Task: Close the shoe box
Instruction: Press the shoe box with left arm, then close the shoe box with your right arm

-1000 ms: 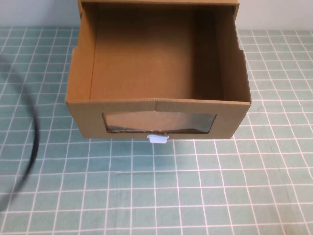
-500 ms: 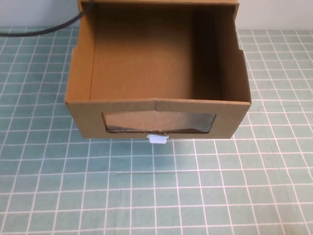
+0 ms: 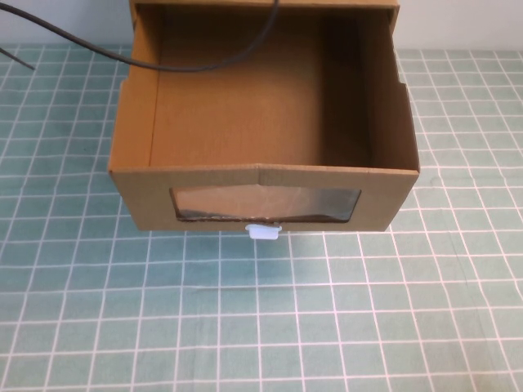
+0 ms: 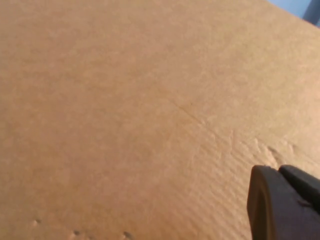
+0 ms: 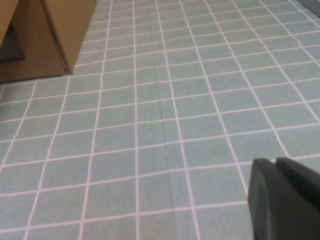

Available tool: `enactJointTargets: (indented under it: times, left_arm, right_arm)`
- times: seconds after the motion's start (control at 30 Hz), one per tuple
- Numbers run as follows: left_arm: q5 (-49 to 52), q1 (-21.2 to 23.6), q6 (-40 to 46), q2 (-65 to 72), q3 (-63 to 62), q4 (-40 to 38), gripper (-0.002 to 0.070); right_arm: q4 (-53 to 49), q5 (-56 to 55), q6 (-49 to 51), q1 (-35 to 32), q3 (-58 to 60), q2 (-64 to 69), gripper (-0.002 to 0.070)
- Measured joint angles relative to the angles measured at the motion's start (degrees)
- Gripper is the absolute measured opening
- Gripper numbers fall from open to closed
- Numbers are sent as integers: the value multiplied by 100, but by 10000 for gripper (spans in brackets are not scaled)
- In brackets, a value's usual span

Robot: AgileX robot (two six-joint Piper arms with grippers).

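Neither arm shows from the high camera; only a black cable (image 3: 204, 64) loops across the top of the frame, crossing the open drawer's back half.

The left gripper (image 4: 285, 205) is pressed in close to a plain cardboard face that fills its wrist view; two dark fingertips show at the corner, closed together, and whether it touches the cardboard cannot be told.

The right gripper (image 5: 285, 197) hangs low over the green checked mat (image 5: 165, 125), a corner of the box (image 5: 47, 40) well off from it. Again two dark fingertips show, closed together. Nothing is seen in its grasp.

The box (image 3: 265, 122) sits at the far middle of the mat, drawer pulled out toward the robot, empty inside, its back end running under the sleeve at the top edge. The front wall carries the window (image 3: 265, 204), with the white tab (image 3: 264, 232) just below.

Bare mat lies ahead of the front wall and along both sides of the drawer.
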Motion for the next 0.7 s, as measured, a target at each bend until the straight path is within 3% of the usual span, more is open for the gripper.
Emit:
enactJointTargets:
  times: [0.7]
  left_arm:
    - [-50, -88, -162, 284, -55, 270, -5]
  right_arm:
    - [124, -289, 0, 0, 0, 0, -13]
